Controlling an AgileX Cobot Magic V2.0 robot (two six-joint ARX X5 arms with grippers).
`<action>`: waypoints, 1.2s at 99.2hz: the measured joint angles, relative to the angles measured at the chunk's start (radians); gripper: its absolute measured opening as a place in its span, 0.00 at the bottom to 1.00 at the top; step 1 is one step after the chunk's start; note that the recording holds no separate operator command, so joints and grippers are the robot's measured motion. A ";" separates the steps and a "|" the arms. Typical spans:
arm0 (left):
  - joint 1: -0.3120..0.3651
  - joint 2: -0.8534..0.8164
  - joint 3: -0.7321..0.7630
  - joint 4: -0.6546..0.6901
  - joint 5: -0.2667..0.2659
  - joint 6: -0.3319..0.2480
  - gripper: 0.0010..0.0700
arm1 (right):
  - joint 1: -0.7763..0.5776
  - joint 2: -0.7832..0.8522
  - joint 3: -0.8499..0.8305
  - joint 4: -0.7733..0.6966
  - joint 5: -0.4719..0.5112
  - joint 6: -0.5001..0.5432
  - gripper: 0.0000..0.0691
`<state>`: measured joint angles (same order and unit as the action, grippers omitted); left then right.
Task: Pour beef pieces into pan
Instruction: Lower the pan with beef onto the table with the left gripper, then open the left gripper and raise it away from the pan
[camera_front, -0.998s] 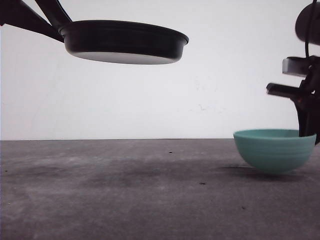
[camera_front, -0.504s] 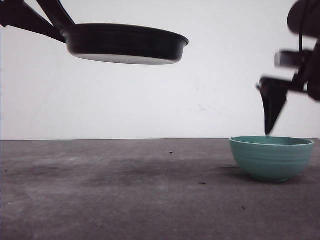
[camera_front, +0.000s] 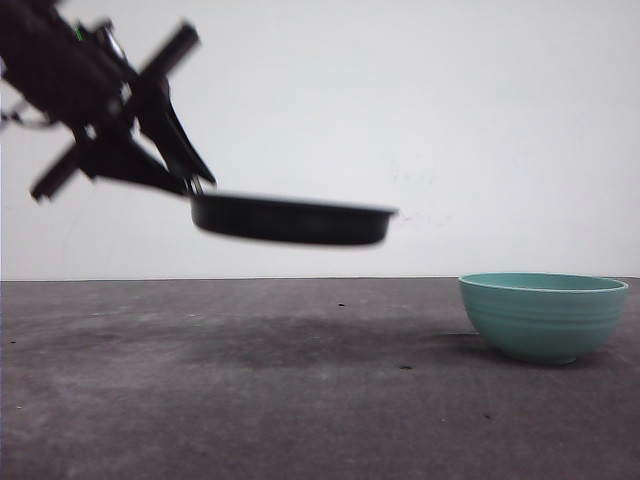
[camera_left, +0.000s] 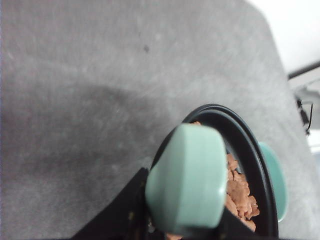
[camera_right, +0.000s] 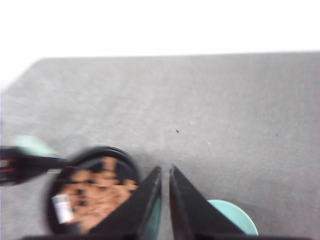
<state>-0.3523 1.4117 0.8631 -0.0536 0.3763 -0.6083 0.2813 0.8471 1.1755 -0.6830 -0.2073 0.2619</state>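
Observation:
The black pan (camera_front: 290, 220) hangs level above the table, left of centre and blurred by motion. My left gripper (camera_front: 185, 180) is shut on its pale mint-green handle (camera_left: 186, 187), and black fingers (camera_left: 127, 207) flank the handle in the left wrist view. Reddish-brown beef pieces (camera_left: 240, 192) lie heaped inside the pan's rim (camera_left: 252, 165). From the right wrist view the pan (camera_right: 60, 180) and its beef pieces (camera_right: 97, 197) are below and to one side of my right gripper (camera_right: 165, 172), which is shut on nothing, its fingers (camera_right: 192, 210) almost touching.
A teal ribbed bowl (camera_front: 545, 315) stands upright on the dark grey table (camera_front: 300, 400) at the right; its rim (camera_right: 232, 217) shows beside my right fingers. A white wall is behind the table.
The pan has dropped lower and shifted right with my left arm. My right gripper rose away from the bowl and left the front view; the bowl, tilted earlier, stands level.

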 joint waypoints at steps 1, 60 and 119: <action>0.001 0.009 0.000 0.003 0.003 0.002 0.06 | 0.000 -0.008 0.000 -0.005 0.001 0.000 0.03; 0.016 0.263 0.005 0.128 0.032 0.015 0.16 | 0.000 -0.192 -0.001 -0.203 0.080 -0.003 0.02; 0.095 0.006 0.008 0.032 -0.077 0.002 1.00 | 0.000 -0.190 -0.001 -0.153 0.080 -0.012 0.02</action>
<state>-0.2573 1.4174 0.8707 -0.0219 0.2993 -0.6060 0.2813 0.6575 1.1744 -0.8364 -0.1268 0.2497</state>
